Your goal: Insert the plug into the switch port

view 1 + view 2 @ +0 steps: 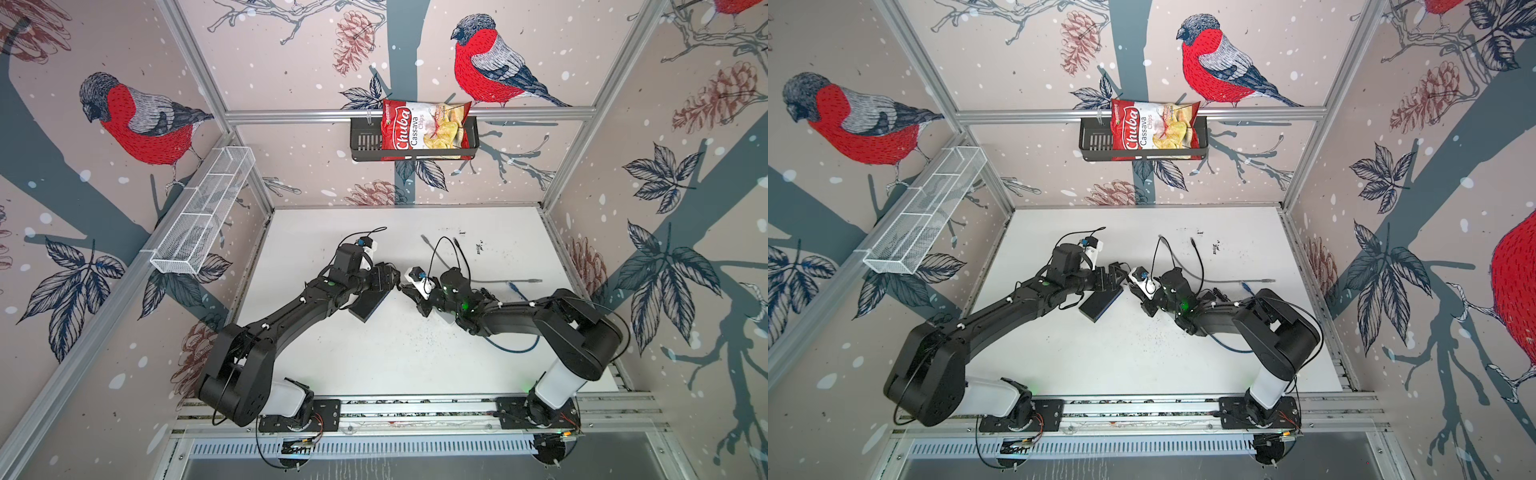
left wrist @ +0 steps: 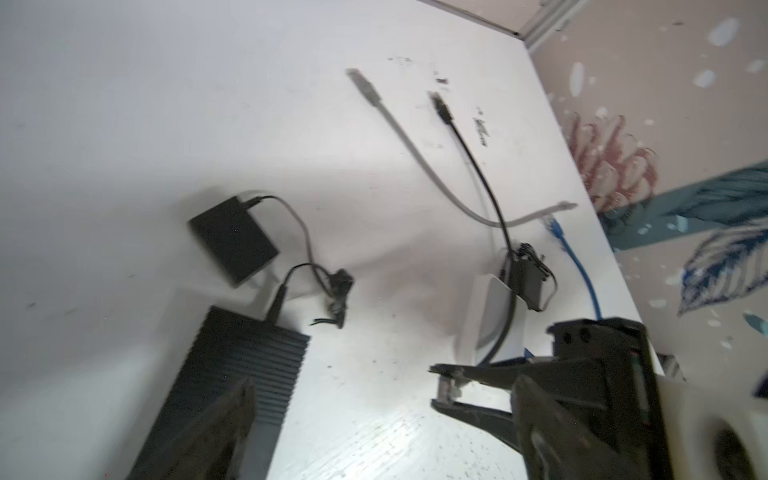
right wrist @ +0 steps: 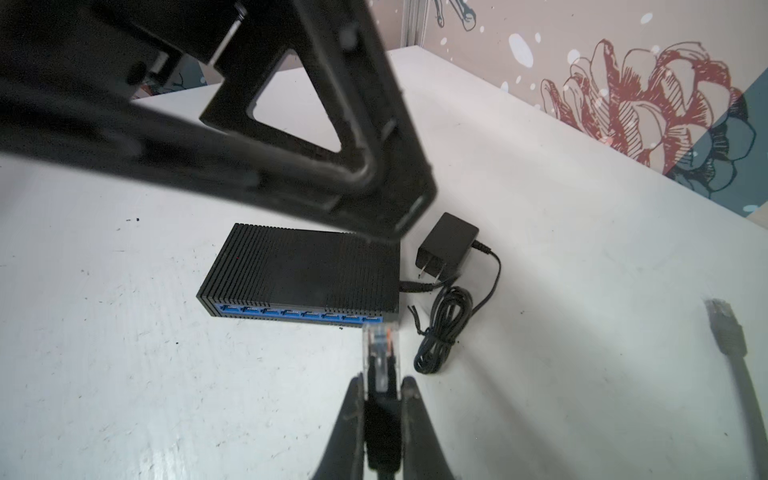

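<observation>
Plug (image 3: 380, 347): pinched in right gripper (image 3: 380, 388), tip still some way from the blue ports (image 3: 299, 318), not yet in. Switch (image 3: 299, 270): flat at centre, left of plug. Left gripper (image 1: 1115, 276): spread wide, empty, by switch; insertion remains

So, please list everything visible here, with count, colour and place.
Ribbed box-shaped network switch: one, black with blue port row, middle of the table.
Clear plastic plug: one, transparent, in the right gripper, some way from the ports.
Boxy power adapters with coiled cords: two, black, one beside the switch, one on the table's right part.
Thin cables: three, grey, black, blue, on the table's right part.
Printed chips bag: one, red and white, in a black basket on the back wall.
Wire mesh basket: one, white, on the left wall.
Flat table: one, white.
Left gripper: one, black, open, by the switch.
Right gripper: one, black, shut on the plug.
</observation>
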Controlling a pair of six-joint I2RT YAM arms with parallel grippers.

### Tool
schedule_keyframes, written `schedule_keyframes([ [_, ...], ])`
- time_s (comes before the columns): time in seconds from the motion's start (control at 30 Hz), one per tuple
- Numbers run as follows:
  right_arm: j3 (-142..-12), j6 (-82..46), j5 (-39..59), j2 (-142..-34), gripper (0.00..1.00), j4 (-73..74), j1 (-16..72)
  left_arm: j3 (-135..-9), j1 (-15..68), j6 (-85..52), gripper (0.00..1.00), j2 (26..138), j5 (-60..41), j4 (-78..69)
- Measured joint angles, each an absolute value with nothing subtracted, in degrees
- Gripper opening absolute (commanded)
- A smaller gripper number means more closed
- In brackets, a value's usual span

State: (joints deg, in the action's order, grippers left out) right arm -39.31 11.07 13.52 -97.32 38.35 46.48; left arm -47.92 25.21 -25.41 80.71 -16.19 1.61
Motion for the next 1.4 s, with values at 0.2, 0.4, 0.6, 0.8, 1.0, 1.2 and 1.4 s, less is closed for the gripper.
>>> schedule_keyframes([
  [0.2, -43.46, 11.84, 12.12, -99.72, 0.06, 29.91, 48.29, -46.57, 23.49, -27.11, 0.93, 80.99, -11.27, 5.76],
  [0.4, -46.3, 10.37, 10.9, -101.75, 0.07, 22.04, 50.54, -45.84, 21.98, -28.6, 0.93, 82.89, -6.81, 8.05],
  [0.6, -49.95, 8.64, 10.02, -104.99, 0.07, 15.77, 52.16, -45.6, 20.47, -28.86, 0.93, 86.46, -5.74, 8.27],
  [0.8, -54.54, 6.52, 8.84, -108.51, 0.08, 12.19, 52.82, -45.89, 18.83, -29.63, 0.93, 90.24, -5.89, 7.51],
  [1.0, -59.42, 5.65, 7.4, -111.7, 0.07, 9.34, 52.82, -47.0, 17.37, -29.61, 0.92, 92.86, -6.24, 6.02],
  [1.2, -62.94, 5.48, 6.28, -113.69, 0.07, 7.35, 52.47, -48.03, 17.15, -29.26, 0.92, 95.18, -8.1, 3.42],
  [1.4, -64.14, 5.5, 6.28, -114.37, 0.07, 6.5, 52.12, -48.07, 17.1, -28.27, 0.91, 96.64, -10.66, -0.64],
])
